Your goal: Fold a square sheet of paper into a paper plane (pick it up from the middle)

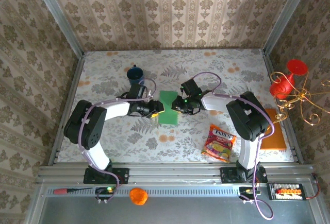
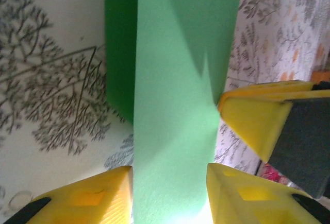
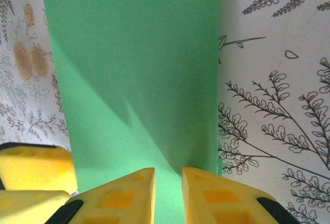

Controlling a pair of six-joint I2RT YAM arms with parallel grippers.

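The square sheet of paper [image 1: 168, 109], folded into a narrow strip, lies mid-desk [image 1: 221, 80], the right end effector [image 3: 168, 177] slightly open over its face, probably to anchor it, while the left end effector [image 2: 169, 172] straddles it, its 2 fingers apart.

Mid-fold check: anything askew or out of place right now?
The green paper shows a darker strip beside its lighter fold in the left wrist view, so the layers may not line up. Nothing looks spilled or torn.
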